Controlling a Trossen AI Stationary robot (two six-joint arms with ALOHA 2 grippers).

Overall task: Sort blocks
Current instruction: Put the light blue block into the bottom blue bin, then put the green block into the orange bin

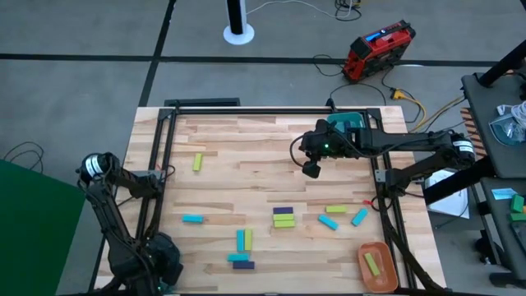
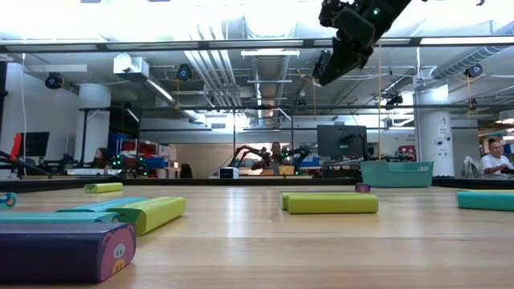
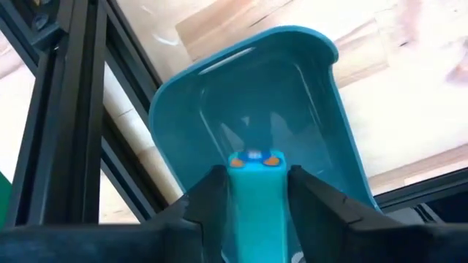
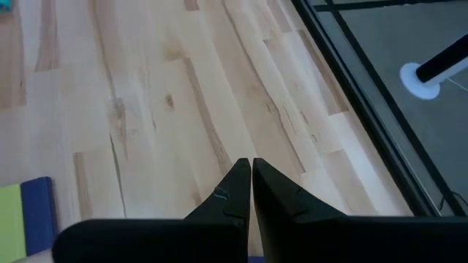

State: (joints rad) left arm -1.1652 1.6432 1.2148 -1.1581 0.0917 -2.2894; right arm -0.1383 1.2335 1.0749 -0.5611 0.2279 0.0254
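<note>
Blocks scattered on wooden table; left end effector grips a cyan block, right end effector closed, empty.

Teal bowl mostly hidden under right arm; left gripper partly cut off.

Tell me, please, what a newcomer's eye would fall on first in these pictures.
The left gripper clamps a flat cyan-blue block over a teal plastic bowl beside the table's dark frame. The right gripper hangs shut and empty above the light wooden table. Small coloured blocks lie scattered near an orange bowl holding one yellow-green block.
</note>
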